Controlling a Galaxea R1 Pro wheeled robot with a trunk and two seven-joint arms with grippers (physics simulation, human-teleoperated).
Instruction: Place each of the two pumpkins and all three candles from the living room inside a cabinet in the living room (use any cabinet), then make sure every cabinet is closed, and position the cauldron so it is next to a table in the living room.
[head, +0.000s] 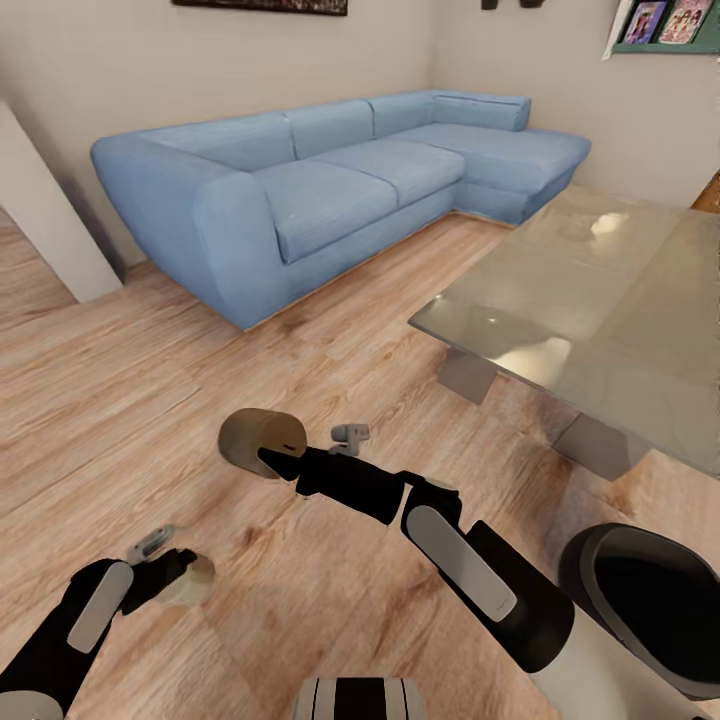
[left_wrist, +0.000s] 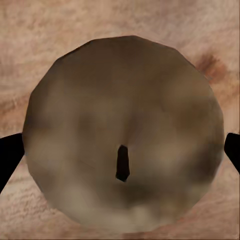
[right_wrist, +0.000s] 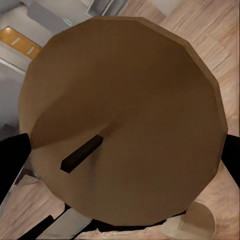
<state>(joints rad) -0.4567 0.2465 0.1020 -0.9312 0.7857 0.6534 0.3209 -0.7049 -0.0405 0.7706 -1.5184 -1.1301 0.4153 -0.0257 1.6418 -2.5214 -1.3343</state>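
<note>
Glossy table (head: 600, 290), cloth sofa (head: 330, 190), wood floor (head: 150, 400).

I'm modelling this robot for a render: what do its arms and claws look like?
Both arms are glossy black with rounded segments, each carrying an elongated light grey oval panel on the forearm. The right arm turns smooth and light grey toward the shoulder. Small grey fittings sit near each wrist. The left claw and right claw have dark black fingers. No cables or markings are visible.

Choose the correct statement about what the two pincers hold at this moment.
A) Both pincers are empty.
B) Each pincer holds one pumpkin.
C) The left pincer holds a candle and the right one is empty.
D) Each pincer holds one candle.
D. In the head view the right pincer is shut on a brown candle and the left pincer on a paler candle; each wrist view shows a candle end with its wick.
</note>
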